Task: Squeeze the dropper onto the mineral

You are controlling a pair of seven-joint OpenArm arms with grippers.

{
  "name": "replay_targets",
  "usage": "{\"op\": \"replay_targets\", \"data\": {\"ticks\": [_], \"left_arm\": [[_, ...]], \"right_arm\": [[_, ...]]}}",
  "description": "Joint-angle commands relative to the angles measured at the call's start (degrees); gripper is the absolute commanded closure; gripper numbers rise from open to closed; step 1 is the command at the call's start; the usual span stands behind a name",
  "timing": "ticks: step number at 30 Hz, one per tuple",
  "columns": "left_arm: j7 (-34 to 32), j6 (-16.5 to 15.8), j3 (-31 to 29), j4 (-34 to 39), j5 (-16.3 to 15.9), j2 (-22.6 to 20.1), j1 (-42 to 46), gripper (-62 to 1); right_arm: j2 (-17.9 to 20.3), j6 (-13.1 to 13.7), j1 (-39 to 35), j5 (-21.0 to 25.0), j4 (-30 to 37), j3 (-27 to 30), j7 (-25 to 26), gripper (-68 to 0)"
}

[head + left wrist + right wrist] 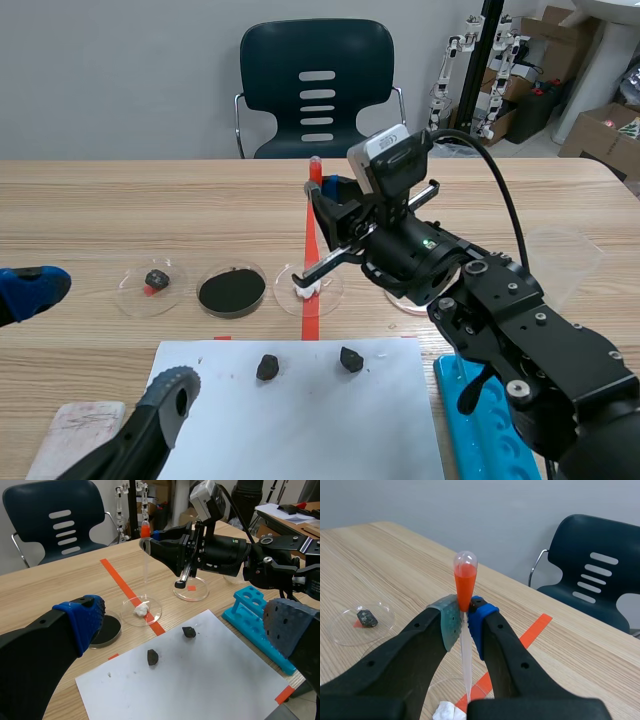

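A clear dropper (pixel 464 585) with orange liquid in its bulb stands upright between the pads of my right gripper (pixel 464 622), which is shut on it just below the bulb. Its tip hangs over a white mineral lump (pixel 305 290) in a clear petri dish (pixel 328 285) on the red tape line. From the left wrist view, the dropper (pixel 145 555) points down at the white lump (pixel 141 609), tip a little above it. My left gripper (pixel 186 622) is open and holds nothing, high over the table's near left (pixel 100 340).
A dish of black powder (pixel 232 290) and a dish with a dark stone (pixel 156 281) lie left of the white lump. Two black stones (pixel 267 366) (pixel 350 358) rest on white paper (pixel 300 420). A blue tube rack (pixel 490 420) stands at the near right.
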Motion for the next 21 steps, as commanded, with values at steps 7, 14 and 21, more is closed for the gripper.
{"op": "replay_targets", "data": {"ticks": [7, 14, 21], "left_arm": [[-0.76, -0.11, 0.11, 0.35, -0.39, 0.13, 0.17, -62.3], [-0.76, -0.11, 0.11, 0.35, -0.39, 0.13, 0.17, -62.3], [-0.76, -0.11, 0.11, 0.35, -0.39, 0.13, 0.17, -62.3]], "right_arm": [[-1.01, 0.46, 1.57, 0.48, 0.15, 0.15, 1.07, -3.3], [-0.98, 0.46, 1.57, 0.48, 0.15, 0.15, 1.05, -3.3], [-0.98, 0.46, 1.57, 0.48, 0.15, 0.15, 1.05, -1.9]]}}
